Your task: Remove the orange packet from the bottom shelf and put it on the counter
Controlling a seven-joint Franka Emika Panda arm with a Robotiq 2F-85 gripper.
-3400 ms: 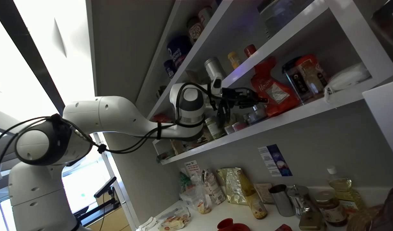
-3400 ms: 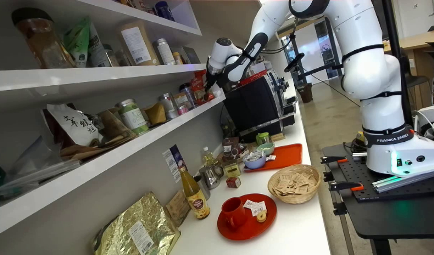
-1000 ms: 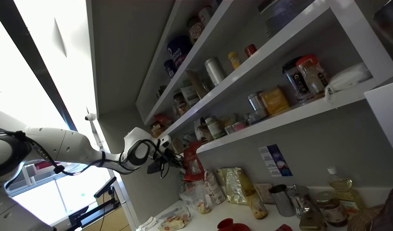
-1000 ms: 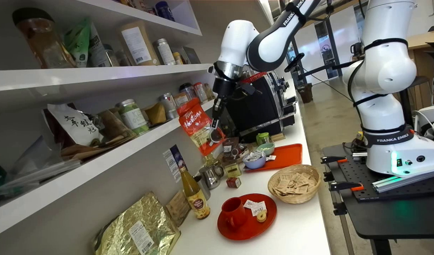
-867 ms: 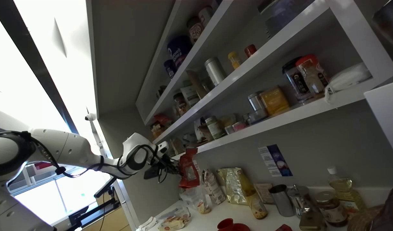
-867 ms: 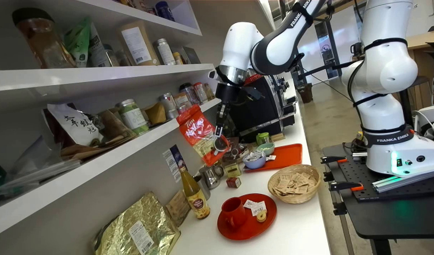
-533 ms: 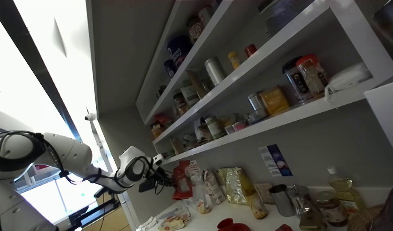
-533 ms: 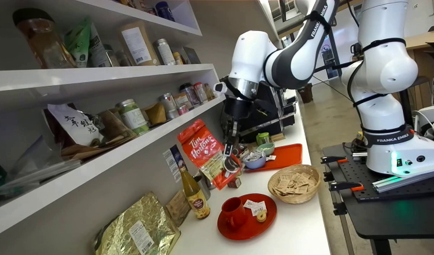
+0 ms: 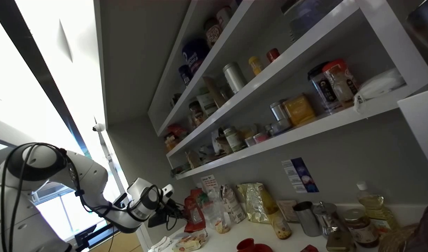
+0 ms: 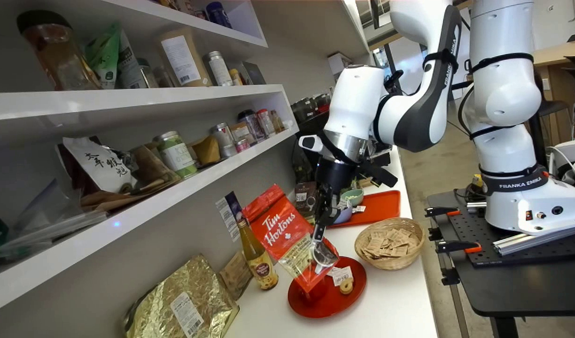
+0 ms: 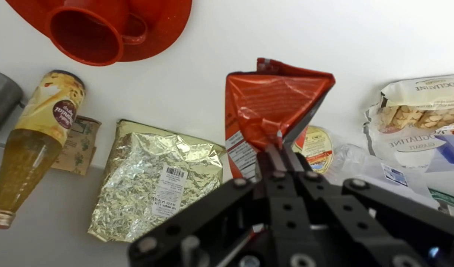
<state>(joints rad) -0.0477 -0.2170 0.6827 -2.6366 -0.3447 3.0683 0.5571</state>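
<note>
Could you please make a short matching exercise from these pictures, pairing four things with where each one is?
Things
1. Orange packet
2. Mug
3. Green jar
4. Wicker basket

Places
A. On the bottom shelf
B. On the counter, holding small tan packets
C. Pinched in the end effector
D. On a red plate

Pairs: 1-C; 2-D; 3-A; 4-B
</note>
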